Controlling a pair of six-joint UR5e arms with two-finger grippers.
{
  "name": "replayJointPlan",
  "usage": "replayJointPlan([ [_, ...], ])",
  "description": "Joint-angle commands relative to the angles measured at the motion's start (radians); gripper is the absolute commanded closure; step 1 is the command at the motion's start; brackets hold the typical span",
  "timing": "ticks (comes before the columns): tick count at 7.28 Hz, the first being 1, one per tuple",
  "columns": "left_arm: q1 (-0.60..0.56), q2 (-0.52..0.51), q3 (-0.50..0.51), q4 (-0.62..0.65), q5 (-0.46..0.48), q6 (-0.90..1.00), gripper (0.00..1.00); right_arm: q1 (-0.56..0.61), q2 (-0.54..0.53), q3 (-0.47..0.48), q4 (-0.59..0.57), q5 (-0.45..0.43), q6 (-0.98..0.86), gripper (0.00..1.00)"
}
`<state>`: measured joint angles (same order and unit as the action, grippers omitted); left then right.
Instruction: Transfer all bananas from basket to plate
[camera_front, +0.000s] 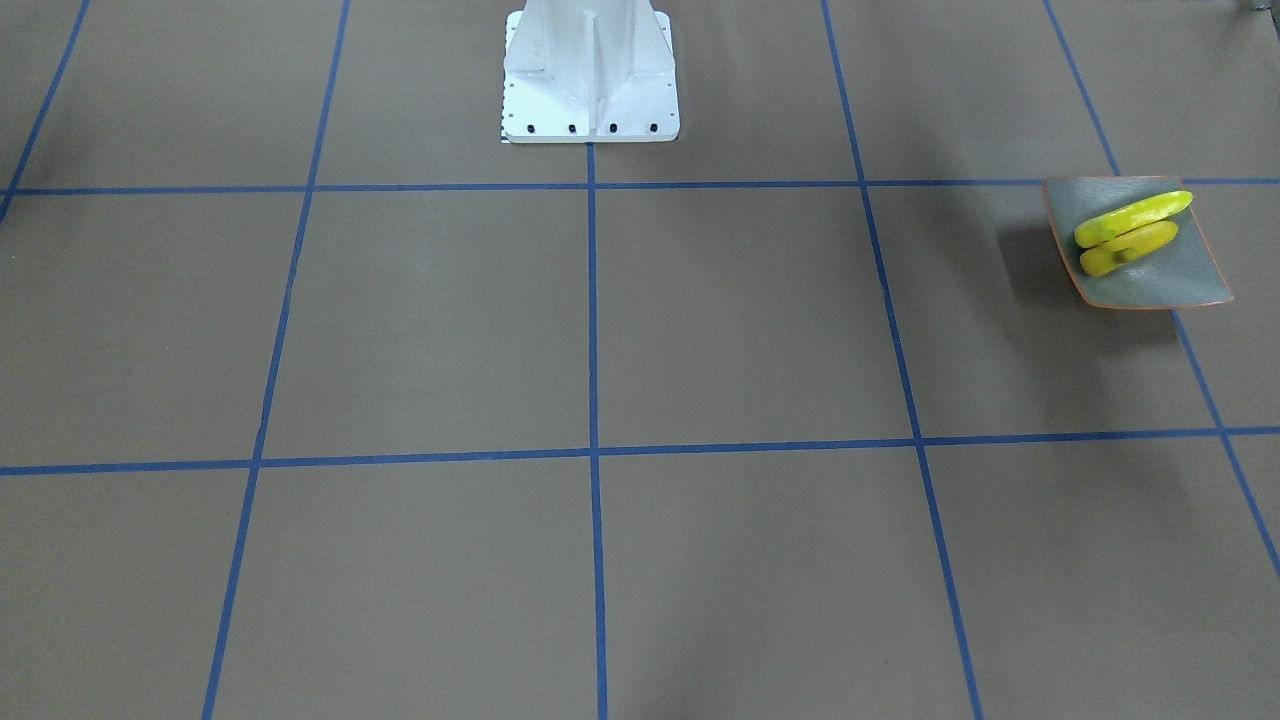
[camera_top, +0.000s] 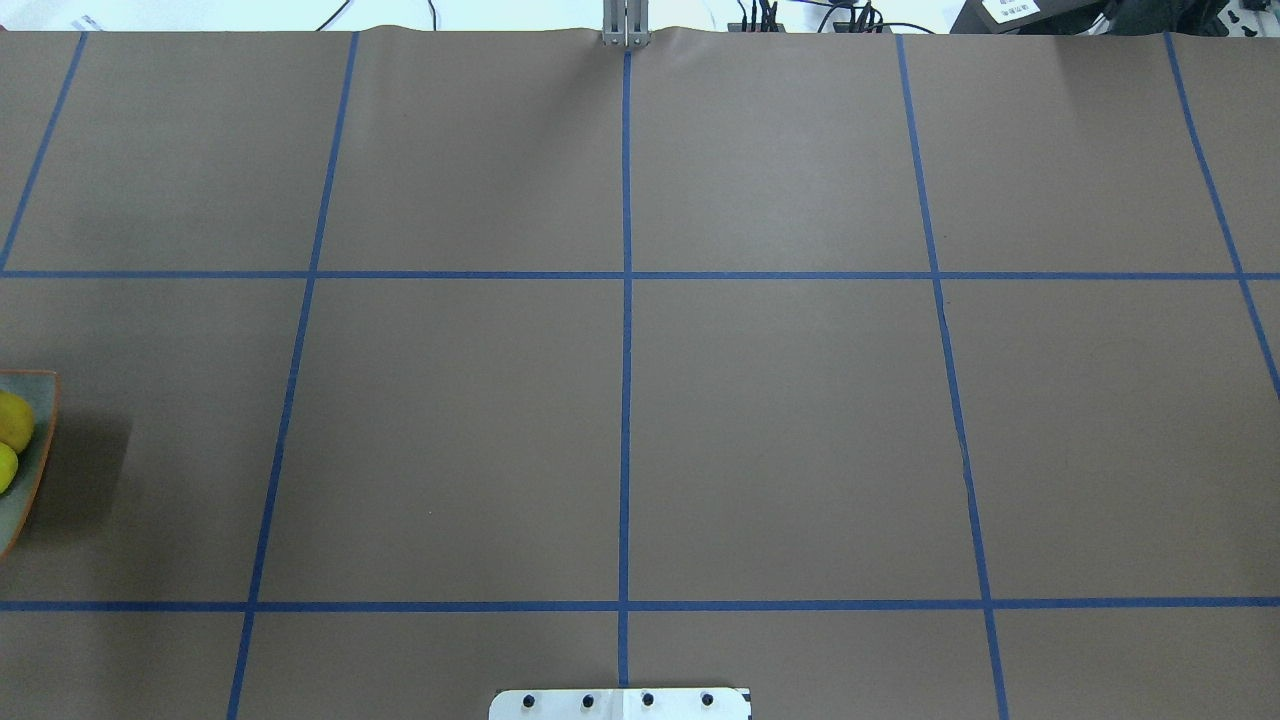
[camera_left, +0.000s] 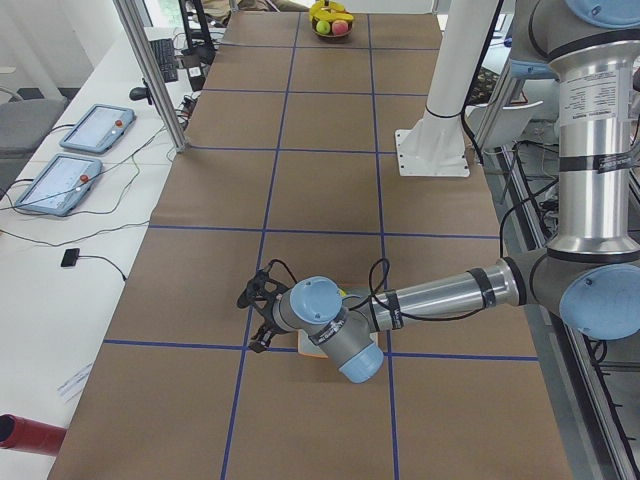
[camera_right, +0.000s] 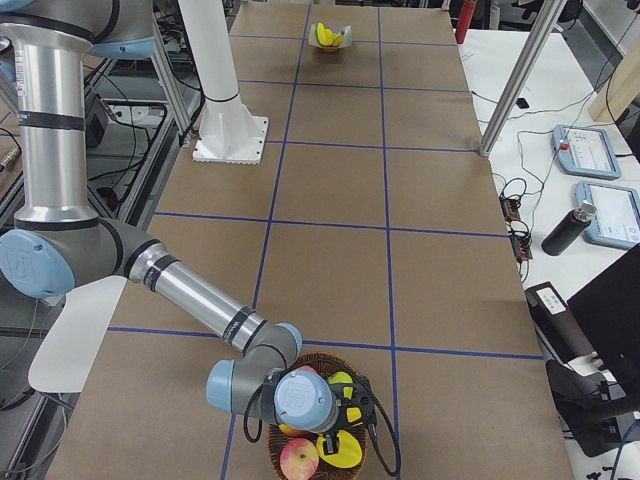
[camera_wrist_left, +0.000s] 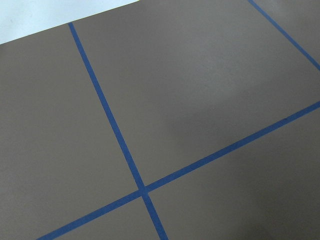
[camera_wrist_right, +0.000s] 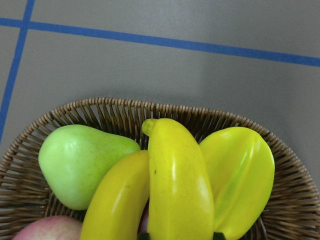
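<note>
In the right wrist view two yellow bananas (camera_wrist_right: 177, 185) (camera_wrist_right: 117, 200) lie side by side in a wicker basket (camera_wrist_right: 115, 107). Dark tips show at that view's bottom edge on either side of the middle banana. The exterior right view puts my right gripper (camera_right: 352, 420) down in the basket (camera_right: 320, 357); I cannot tell whether it is fully open or partly shut. Two more bananas (camera_front: 1135, 215) (camera_front: 1130, 248) rest on the grey-green, orange-rimmed plate (camera_front: 1150, 280), which also shows far off (camera_right: 330, 37). My left gripper (camera_left: 255, 312) hovers by the plate's edge (camera_left: 303, 352); its state is unclear.
The basket also holds a green pear (camera_wrist_right: 80, 160), a ribbed yellow fruit (camera_wrist_right: 240, 175) and a red-yellow apple (camera_right: 300, 458). A white pedestal (camera_front: 590, 80) stands mid-table at the robot's side. Tablets (camera_left: 95, 125) and cables lie on the side bench.
</note>
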<state>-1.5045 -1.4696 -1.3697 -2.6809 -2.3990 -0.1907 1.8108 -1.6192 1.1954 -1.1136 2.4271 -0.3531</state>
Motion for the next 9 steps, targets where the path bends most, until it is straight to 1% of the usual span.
replayJointPlan([
  [1,0.003,0.0,0.001,0.004,-0.002,-0.006,0.0,0.007,0.043,0.155,-0.168,0.015,0.002,1.0],
  [2,0.003,-0.002,0.001,0.007,-0.012,-0.009,0.0,0.007,0.083,0.23,-0.257,0.017,0.015,1.0],
  [3,0.004,-0.009,-0.005,0.004,-0.006,-0.069,0.0,-0.001,0.122,0.283,-0.277,0.02,0.143,1.0],
  [5,0.006,-0.044,-0.005,0.01,0.026,-0.143,0.0,-0.132,0.151,0.419,-0.273,0.017,0.422,1.0],
  [6,0.019,-0.079,-0.005,0.041,0.031,-0.204,0.0,-0.199,0.174,0.491,-0.272,0.015,0.571,1.0],
  [7,0.044,-0.119,-0.005,0.1,0.035,-0.243,0.0,-0.267,0.191,0.551,-0.27,0.009,0.701,1.0],
  [8,0.073,-0.161,-0.006,0.178,0.084,-0.251,0.0,-0.319,0.221,0.59,-0.269,0.004,0.814,1.0],
  [9,0.096,-0.201,-0.021,0.256,0.098,-0.253,0.0,-0.353,0.251,0.617,-0.268,0.0,0.897,1.0],
])
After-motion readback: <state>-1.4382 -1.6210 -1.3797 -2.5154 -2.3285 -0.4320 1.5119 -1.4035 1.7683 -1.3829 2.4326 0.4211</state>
